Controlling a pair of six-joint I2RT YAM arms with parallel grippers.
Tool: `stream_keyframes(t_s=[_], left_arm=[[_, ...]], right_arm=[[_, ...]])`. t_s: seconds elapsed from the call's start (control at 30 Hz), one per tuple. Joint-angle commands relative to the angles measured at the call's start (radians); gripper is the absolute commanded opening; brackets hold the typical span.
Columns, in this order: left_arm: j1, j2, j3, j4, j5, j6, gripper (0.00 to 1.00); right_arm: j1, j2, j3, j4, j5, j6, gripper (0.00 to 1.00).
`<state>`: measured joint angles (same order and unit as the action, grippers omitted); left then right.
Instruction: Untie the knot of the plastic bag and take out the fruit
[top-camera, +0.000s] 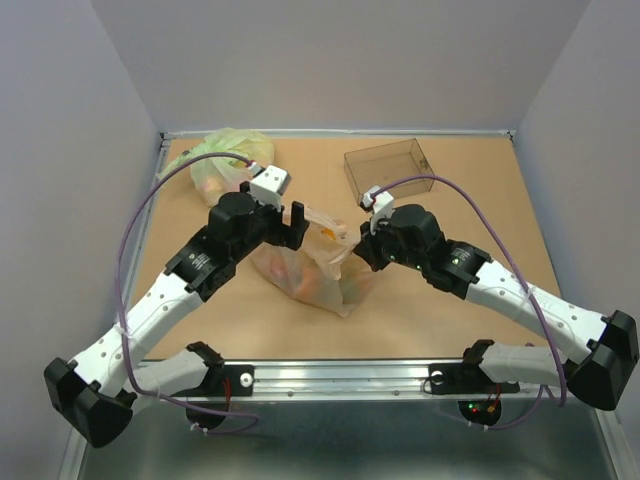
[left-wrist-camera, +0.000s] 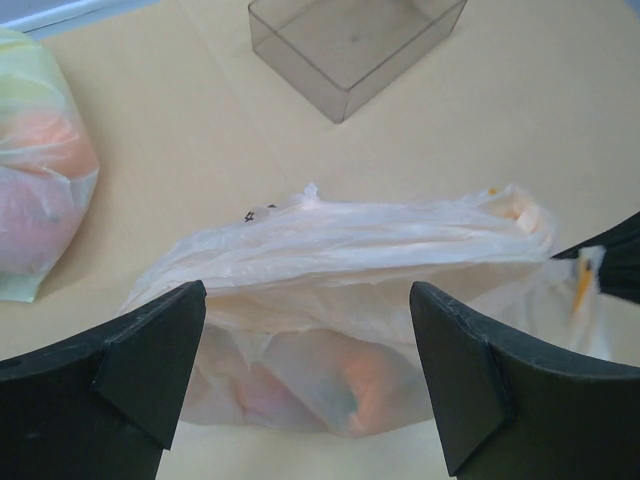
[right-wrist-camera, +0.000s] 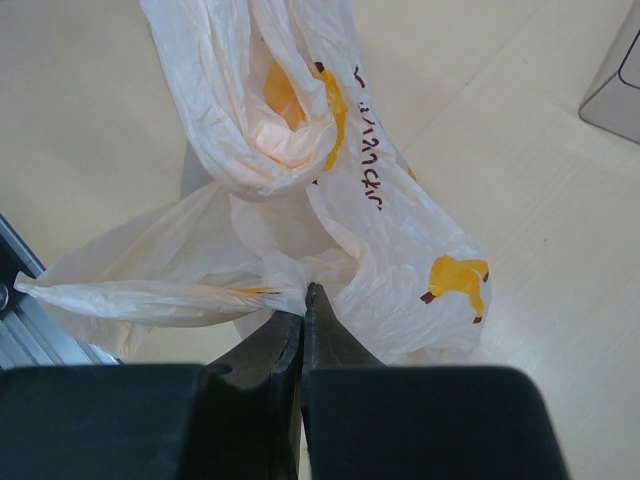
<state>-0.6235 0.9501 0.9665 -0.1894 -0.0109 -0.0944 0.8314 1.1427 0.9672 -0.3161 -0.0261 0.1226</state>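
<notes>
The right gripper (right-wrist-camera: 303, 300) pinches the plastic bag (right-wrist-camera: 380, 230) to anchor it (probably), while the left gripper (left-wrist-camera: 305, 300) hangs spread over it, holding nothing.

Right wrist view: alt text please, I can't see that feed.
The right gripper, jaws shut, pinches thin film of the pale peach plastic bag, which lies twisted and crumpled on the tan table. A corner of the clear box shows at top right.

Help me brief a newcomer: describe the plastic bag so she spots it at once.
On the tan table, look at the middle, nearer than the clear box. The plastic bag lies there, pinched by the right end effector. It is pale peach with yellow prints, unlike the smaller green bag.
</notes>
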Motion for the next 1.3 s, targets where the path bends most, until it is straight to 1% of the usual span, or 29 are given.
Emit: stream_keyframes(t_s=[0.0,0.1,0.13,0.17,0.23,0.4,0.63,0.67,0.7,0.73,0.8,0.83,0.87,0.9,0.93,0.97,1.0,1.03,1.07,1.1,1.13,1.17,1.2,1.27], left_arm=[[-0.027,0.033,0.057,-0.015,-0.049,0.237,0.95],[-0.031,0.026,0.049,-0.015,-0.034,0.347,0.95],[-0.033,0.018,0.043,-0.013,-0.011,0.378,0.99],[-0.032,0.016,0.028,-0.007,-0.003,0.442,0.99],[-0.033,0.022,0.002,0.011,-0.035,0.481,0.99],[-0.035,0.077,-0.022,0.119,-0.057,0.525,0.99],[-0.036,0.193,-0.012,0.145,0.006,0.584,0.99],[-0.035,0.203,-0.011,0.140,0.034,0.588,0.99],[-0.035,0.223,-0.009,0.145,0.028,0.593,0.99],[-0.035,0.234,-0.011,0.156,-0.024,0.594,0.99],[-0.035,0.256,-0.011,0.183,-0.055,0.605,0.98],[-0.035,0.280,-0.011,0.201,-0.081,0.608,0.94],[-0.033,0.292,-0.014,0.273,-0.189,0.584,0.80],[-0.019,0.315,-0.011,0.303,-0.239,0.573,0.72],[-0.007,0.328,0.001,0.347,-0.306,0.541,0.52],[0.011,0.351,0.017,0.361,-0.334,0.517,0.43],[0.052,0.363,0.038,0.367,-0.356,0.490,0.35],[0.079,0.372,0.064,0.366,-0.374,0.460,0.29],[0.102,0.381,0.125,0.349,-0.382,0.403,0.22],[0.144,0.397,0.158,0.335,-0.397,0.369,0.19],[0.145,0.403,0.190,0.317,-0.397,0.342,0.17],[0.174,0.407,0.254,0.274,-0.417,0.314,0.16],[0.189,0.414,0.282,0.254,-0.428,0.244,0.13],[0.227,0.408,0.343,0.210,-0.445,0.168,0.12]], right_arm=[[0.000,-0.004,0.070,0.003,-0.021,-0.015,0.01],[0.002,-0.003,0.074,0.000,-0.031,-0.012,0.01],[0.000,-0.001,0.074,0.000,-0.034,-0.012,0.01],[0.000,0.002,0.074,0.000,-0.040,-0.009,0.00],[0.000,0.011,0.074,0.000,-0.052,-0.006,0.01],[0.000,0.023,0.077,0.002,-0.078,0.002,0.01],[0.002,0.031,0.088,0.000,-0.084,0.002,0.01],[0.000,0.031,0.090,0.000,-0.078,-0.001,0.01],[0.000,0.026,0.090,0.000,-0.077,-0.003,0.01],[0.002,0.025,0.091,0.000,-0.075,-0.001,0.01],[0.000,0.023,0.090,0.000,-0.077,-0.001,0.01],[0.000,0.022,0.085,-0.001,-0.077,0.000,0.01],[0.000,0.019,0.082,0.000,-0.071,0.003,0.00],[0.000,0.012,0.071,-0.003,-0.063,0.005,0.00],[0.000,0.006,0.067,-0.005,-0.031,0.005,0.00],[0.000,0.000,0.059,-0.006,-0.006,0.008,0.01],[0.000,-0.006,0.054,-0.011,0.020,0.006,0.00],[0.000,-0.027,0.053,-0.014,0.076,0.006,0.00],[0.000,-0.038,0.053,-0.015,0.169,0.006,0.01],[0.000,-0.052,0.056,-0.017,0.211,0.000,0.00],[0.000,-0.064,0.065,-0.020,0.251,-0.008,0.00],[0.000,-0.081,0.085,-0.020,0.318,-0.027,0.00],[-0.002,-0.087,0.100,-0.024,0.345,-0.037,0.00],[0.000,-0.100,0.126,-0.026,0.406,-0.069,0.00]])
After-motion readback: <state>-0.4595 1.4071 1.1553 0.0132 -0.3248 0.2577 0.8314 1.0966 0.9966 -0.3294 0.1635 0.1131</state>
